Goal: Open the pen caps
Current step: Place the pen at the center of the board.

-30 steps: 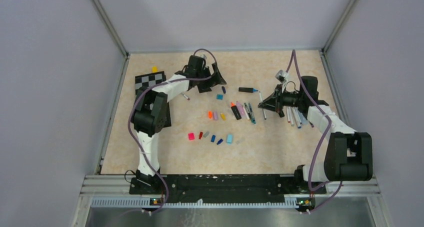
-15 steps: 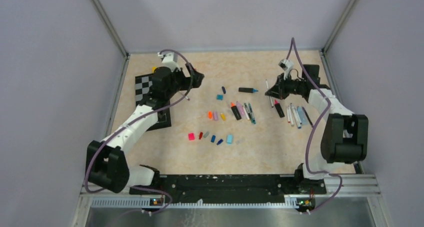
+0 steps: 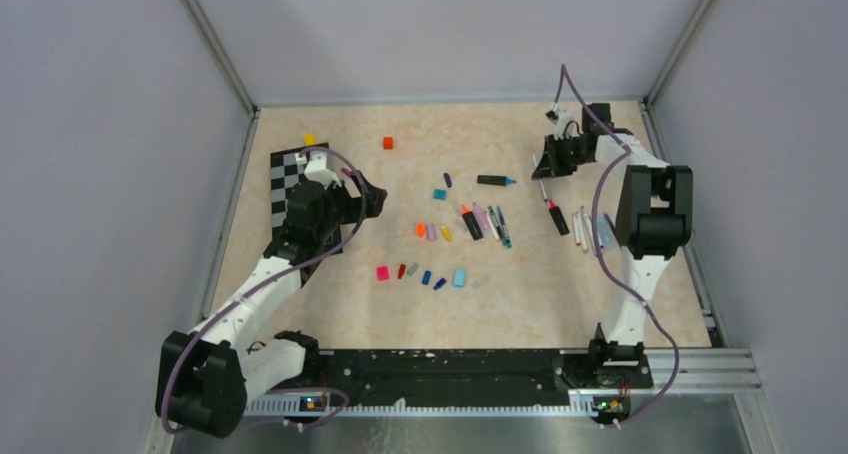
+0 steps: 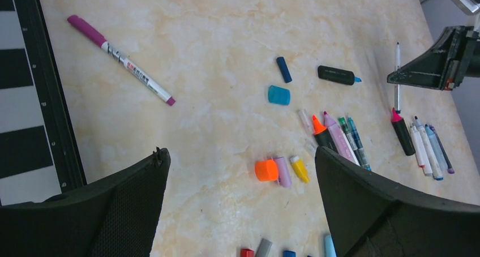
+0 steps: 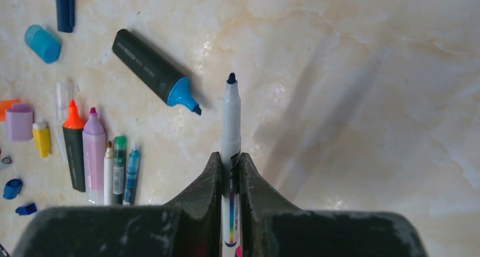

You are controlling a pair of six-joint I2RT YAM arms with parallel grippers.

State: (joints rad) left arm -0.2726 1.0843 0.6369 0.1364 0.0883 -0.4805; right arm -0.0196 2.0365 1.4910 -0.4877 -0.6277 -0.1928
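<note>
Within the last second the arms have swung apart. The left gripper (image 3: 366, 196) has drawn back from the far middle of the marbled beige bench (image 3: 520, 304) to the edge of the black-and-white checkerboard (image 3: 285, 174), its fingers wide open and empty. The right gripper (image 5: 230, 158) has moved toward the far right corner, fingers closed on a thin white pen with a bare dark tip (image 5: 230, 115), so that cap is off. Loose plastic pen caps (image 4: 266, 170) in orange, lilac and yellow lie mid-bench. The white marker with a magenta cap (image 4: 121, 61) beside the checkerboard looks still capped and is probably next.
</note>
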